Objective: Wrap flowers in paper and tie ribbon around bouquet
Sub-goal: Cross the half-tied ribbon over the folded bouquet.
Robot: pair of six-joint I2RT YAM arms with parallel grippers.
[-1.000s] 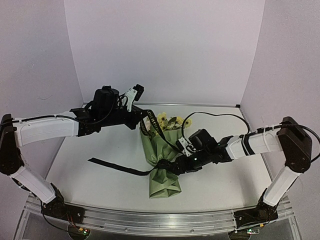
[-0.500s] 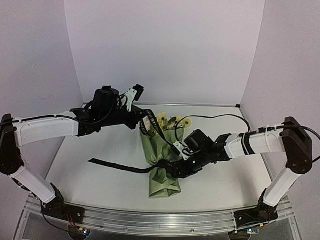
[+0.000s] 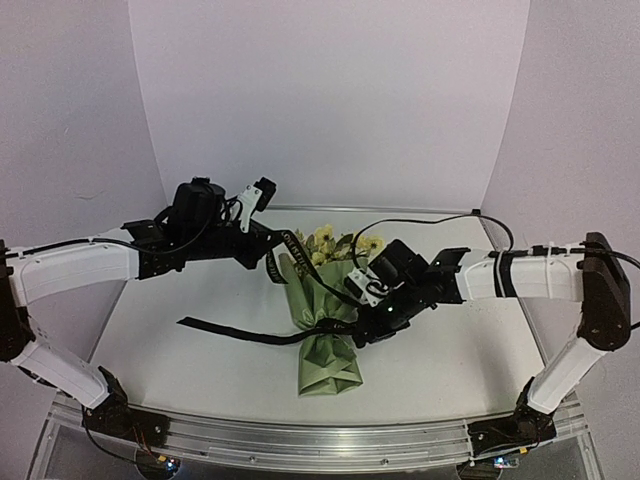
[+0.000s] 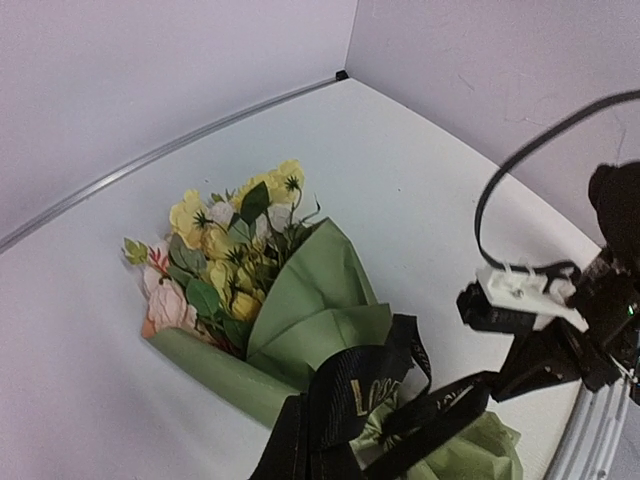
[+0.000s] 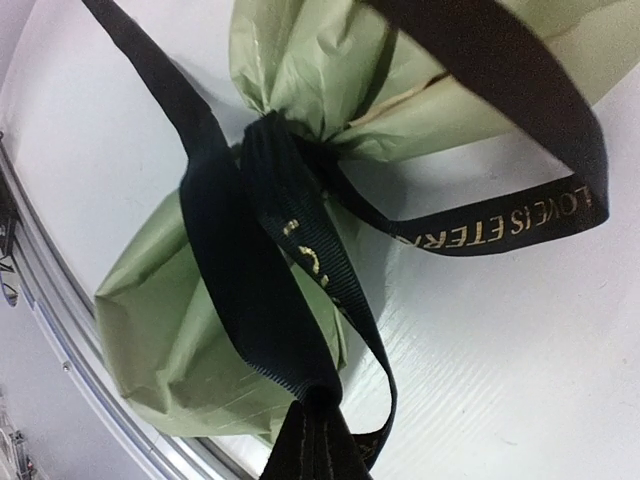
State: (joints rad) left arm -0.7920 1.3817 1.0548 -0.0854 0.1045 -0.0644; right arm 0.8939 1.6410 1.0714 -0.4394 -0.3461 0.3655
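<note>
The bouquet [image 3: 322, 318], a cone of olive-green paper [image 5: 170, 300] topped with pale yellow and cream flowers [image 3: 342, 243], lies in the middle of the white table [image 3: 470, 355]. The blooms point to the far wall and the flared paper skirt to the near edge. And there's the long narrow black ribbon [image 3: 232, 333] with its pale lettering, cinched round the cone's pinched waist! One tail trails flat across the table to the left. Another strand climbs to the far left in a loop, straight into the left gripper [image 3: 270, 255], which hangs above the table just left of the flowers, closed on that ribbon. On the right side of the waist the right gripper [image 3: 360, 328] sits low, close against the paper. It is clamped on bunched ribbon, with the strands converging into its fingertips in the right wrist view, and a lettered length curves past the paper just beyond.
</note>
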